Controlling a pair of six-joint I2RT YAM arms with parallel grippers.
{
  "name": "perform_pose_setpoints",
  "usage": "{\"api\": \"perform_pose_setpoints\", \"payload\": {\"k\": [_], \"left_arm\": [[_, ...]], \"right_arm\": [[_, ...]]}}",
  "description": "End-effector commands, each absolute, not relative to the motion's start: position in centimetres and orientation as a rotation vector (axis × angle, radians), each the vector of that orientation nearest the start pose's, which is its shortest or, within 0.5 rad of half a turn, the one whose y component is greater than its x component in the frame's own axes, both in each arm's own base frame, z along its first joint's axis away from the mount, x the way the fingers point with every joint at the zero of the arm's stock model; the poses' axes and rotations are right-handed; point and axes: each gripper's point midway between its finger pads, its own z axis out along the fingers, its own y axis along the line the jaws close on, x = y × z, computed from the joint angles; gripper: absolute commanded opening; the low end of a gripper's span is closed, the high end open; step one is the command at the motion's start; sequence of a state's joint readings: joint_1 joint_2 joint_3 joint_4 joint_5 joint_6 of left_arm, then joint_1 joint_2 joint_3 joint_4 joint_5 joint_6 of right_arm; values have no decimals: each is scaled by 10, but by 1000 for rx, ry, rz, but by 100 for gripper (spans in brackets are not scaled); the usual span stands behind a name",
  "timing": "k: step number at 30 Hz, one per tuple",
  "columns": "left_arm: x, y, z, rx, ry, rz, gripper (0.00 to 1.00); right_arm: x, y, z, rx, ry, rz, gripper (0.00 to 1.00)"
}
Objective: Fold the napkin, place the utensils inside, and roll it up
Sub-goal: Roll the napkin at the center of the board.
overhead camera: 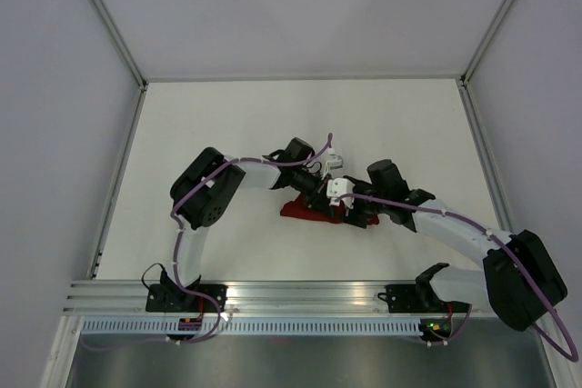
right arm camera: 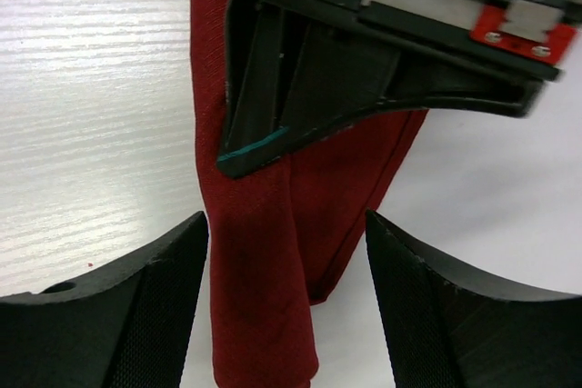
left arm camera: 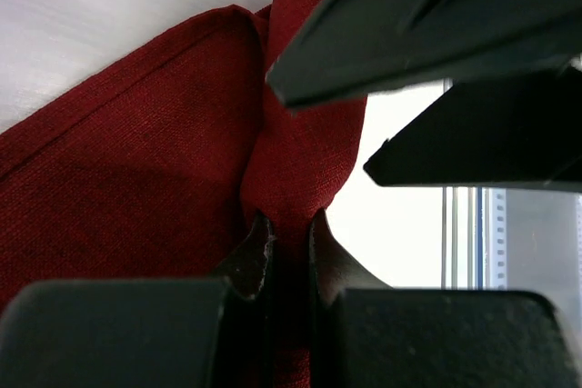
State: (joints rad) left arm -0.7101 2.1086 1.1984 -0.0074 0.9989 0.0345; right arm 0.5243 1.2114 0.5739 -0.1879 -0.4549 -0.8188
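Holding: left gripper (left arm camera: 289,233) nipped down narrow on a bunched fold of the napkin (overhead camera: 305,209), cloth squeezed between both fingertips
straddling: right gripper (right arm camera: 284,224) spread wide, one finger either side of the rolled length, clamping nothing
napkin spot: middle of the table (overhead camera: 227,115), tucked under both wrists, bunched into a long narrow roll rather than lying flat
cutlery: no utensils showing in any view; maybe wrapped inside, honestly can't tell
odd bit: teal sliver (right arm camera: 255,145) right along the left gripper's finger in the right wrist view, too little to call it a utensil
feel (just my guess): soft, light, floppy woven fabric, zero stiffness, likely to sag and unroll once released; nothing fragile, not slippery
where to grab: across the whole thickness of the roll, roughly mid-length, all layers pinched together
where not to grab: a single loose hem or corner, probably just peeling one layer off and undoing the roll
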Motion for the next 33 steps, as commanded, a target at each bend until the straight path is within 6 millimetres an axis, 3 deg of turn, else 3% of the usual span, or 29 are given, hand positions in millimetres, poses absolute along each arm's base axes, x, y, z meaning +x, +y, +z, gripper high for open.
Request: {"api": "perform_pose_setpoints", "payload": {"k": [1,7,11,15,23,33], "left_arm": [[197,-352,-38,1237,2493,-1411,2],[202,-354,-37,1224,2502,-1387,2],[207,-355,-35,1217,2502,-1345,5],[213,-357,-23,1222,2460,-1307,22],[226,-364,4,1220,2362,-1274,34],[245,-355,30,1184,2279,-1215,38]], "right_arm": [[244,200,58,-1633,1647,331,75],[235,204,41,-1681,1677,326,69],[234,202,29,-1701,1715,317,56],[232,198,20,-1723,1748,318,42],[222,193,7,-1769,1804,347,22],[213,187,-2,-1815,1845,374,17]]}}
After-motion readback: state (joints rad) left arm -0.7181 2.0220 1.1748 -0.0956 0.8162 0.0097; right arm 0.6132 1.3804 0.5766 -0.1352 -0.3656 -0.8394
